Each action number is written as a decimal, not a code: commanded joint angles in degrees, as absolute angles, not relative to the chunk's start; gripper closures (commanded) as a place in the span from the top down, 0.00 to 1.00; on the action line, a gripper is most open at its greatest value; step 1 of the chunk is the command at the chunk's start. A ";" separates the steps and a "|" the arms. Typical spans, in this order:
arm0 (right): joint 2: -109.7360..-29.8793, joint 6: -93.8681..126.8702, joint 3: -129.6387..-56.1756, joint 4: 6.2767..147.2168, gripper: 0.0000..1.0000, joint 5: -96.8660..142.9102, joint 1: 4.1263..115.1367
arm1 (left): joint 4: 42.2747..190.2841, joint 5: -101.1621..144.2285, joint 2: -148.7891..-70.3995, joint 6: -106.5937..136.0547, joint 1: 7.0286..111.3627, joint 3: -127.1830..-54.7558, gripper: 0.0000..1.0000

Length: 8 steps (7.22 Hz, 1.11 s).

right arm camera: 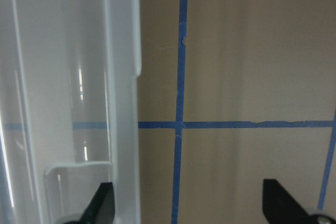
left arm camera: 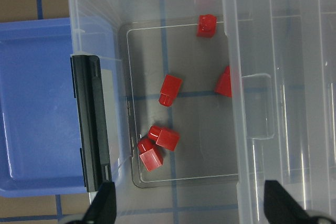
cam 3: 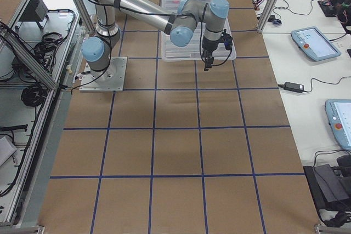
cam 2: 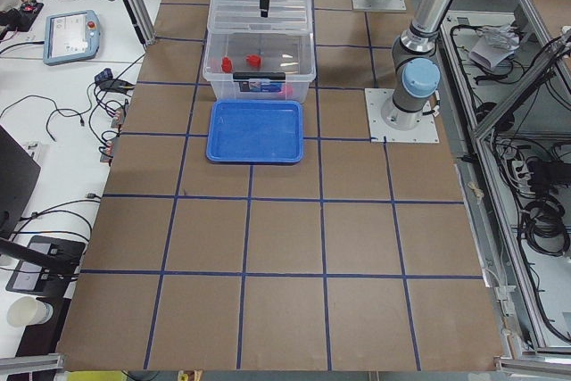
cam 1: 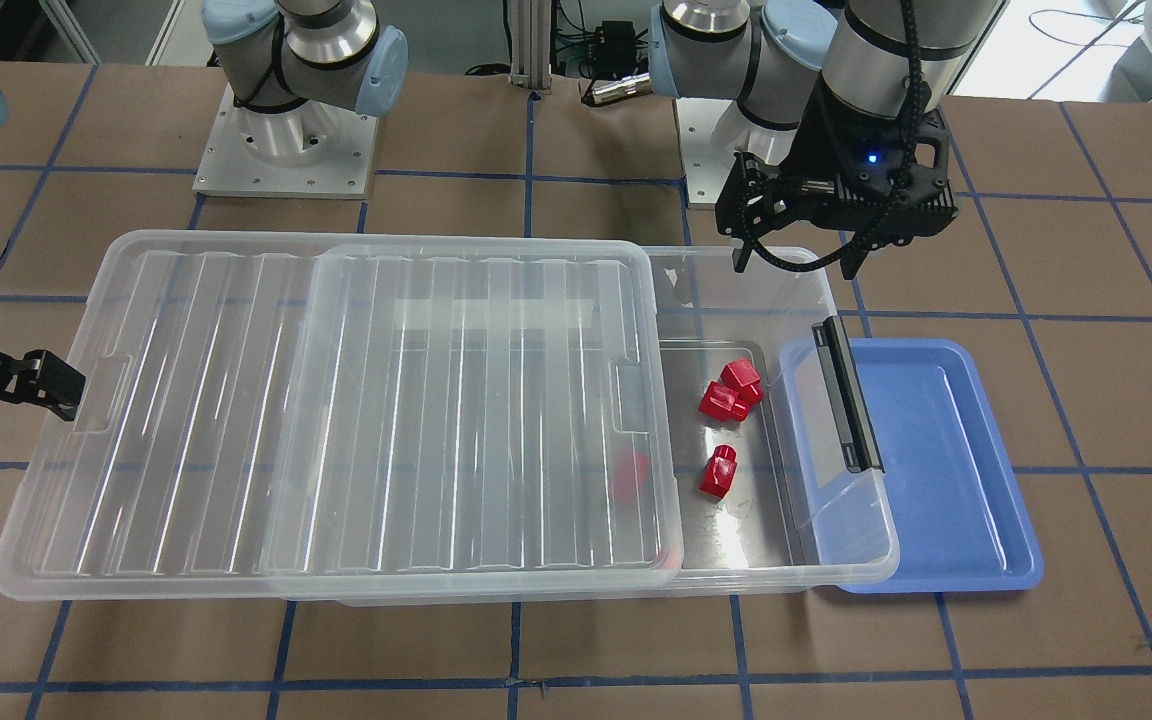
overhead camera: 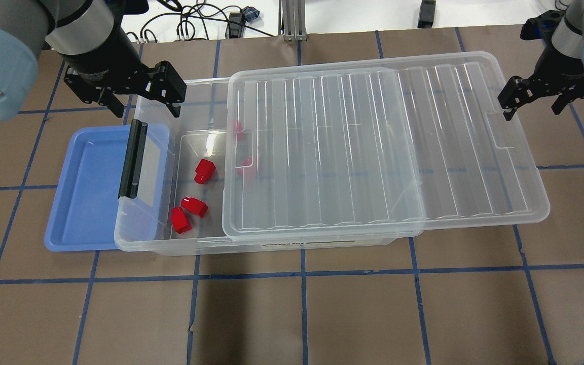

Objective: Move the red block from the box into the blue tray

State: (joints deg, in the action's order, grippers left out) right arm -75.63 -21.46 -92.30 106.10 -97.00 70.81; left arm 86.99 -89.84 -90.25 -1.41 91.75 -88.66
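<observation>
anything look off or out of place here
The clear lid sits slid along the box, overhanging its end on the robot's right and leaving only the end by the blue tray open. The red blocks lie loose inside; nothing looks spilled or damaged.

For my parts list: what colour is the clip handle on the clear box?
Black; the clip handle shows best in the left wrist view.

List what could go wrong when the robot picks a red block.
1. Two small red plastic blocks touch near a corner of the large clear plastic box; the open jaws of the left gripper might catch both or nudge one away.
2. The ribbed clear lid leaves only one end open; on descent the jaws could strike its edge.
</observation>
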 commanded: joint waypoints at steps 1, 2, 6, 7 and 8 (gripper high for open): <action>-75.59 -22.24 -91.76 106.08 1.00 -97.56 70.49 | 87.10 -90.00 -89.91 -1.32 91.85 -88.60 1.00; -75.67 -22.15 -91.76 106.00 1.00 -97.56 70.49 | 87.27 -90.09 -89.74 -1.67 91.85 -88.68 1.00; -75.41 -22.15 -91.76 106.00 1.00 -97.65 70.49 | 85.62 -90.09 -90.71 -1.76 91.93 -86.23 1.00; -75.41 -22.24 -91.84 106.08 1.00 -97.56 70.49 | 86.91 -89.83 -92.36 -1.15 91.76 -84.74 1.00; -75.41 -22.24 -91.76 106.00 1.00 -97.65 70.49 | 89.71 -89.13 -93.59 -1.49 91.67 -84.64 1.00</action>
